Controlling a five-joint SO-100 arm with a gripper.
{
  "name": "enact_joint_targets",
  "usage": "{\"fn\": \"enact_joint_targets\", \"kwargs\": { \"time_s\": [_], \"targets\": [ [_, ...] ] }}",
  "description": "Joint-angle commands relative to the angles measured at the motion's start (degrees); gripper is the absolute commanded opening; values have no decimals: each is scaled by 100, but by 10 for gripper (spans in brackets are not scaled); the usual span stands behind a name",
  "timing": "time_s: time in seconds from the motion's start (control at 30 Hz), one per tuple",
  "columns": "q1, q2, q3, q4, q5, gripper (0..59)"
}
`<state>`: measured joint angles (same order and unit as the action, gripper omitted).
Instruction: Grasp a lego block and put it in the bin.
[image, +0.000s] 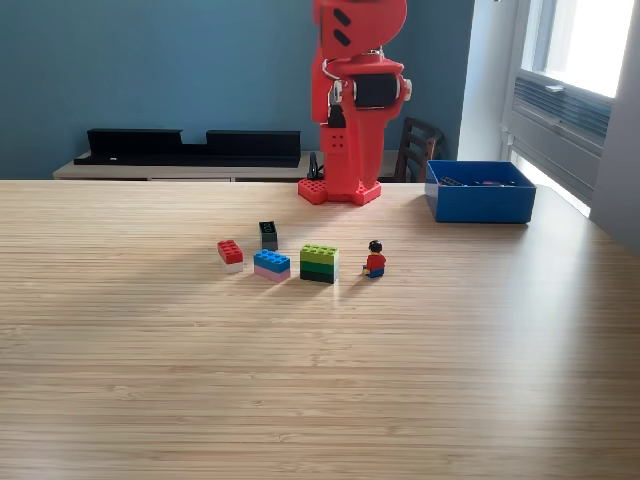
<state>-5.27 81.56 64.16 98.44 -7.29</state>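
Four blocks mid-table; bin right; end effector pointing down

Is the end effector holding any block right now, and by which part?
Cannot be told: the arm is folded upright and its end effector is hard to make out against it. All four blocks, including the green block, sit untouched on the table.

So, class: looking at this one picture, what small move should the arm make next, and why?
Probably unfold and reach forward toward the blocks, perhaps the green block, the one at the right end of the row. The red arm stands folded upright at the table's far edge, with its gripper pointing down. All the blocks lie loose on the table, and the blue bin waits at the exterior view's right.
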Motion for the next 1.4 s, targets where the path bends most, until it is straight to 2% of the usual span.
{"fn": "enact_joint_targets", "kwargs": {
  "time_s": [0.03, 0.3, 0.53, 0.9, 1.4],
  "targets": [
    [-237, 53, -185, -62, -580, 294],
    [-246, 26, 53, -211, -1046, 244],
    [-211, -9, 501, -554, -1600, 232],
    [88, -914, 308, -633, -2285, 218],
    [53, -1503, 281, -1090, -2470, 205]
  ]
}}
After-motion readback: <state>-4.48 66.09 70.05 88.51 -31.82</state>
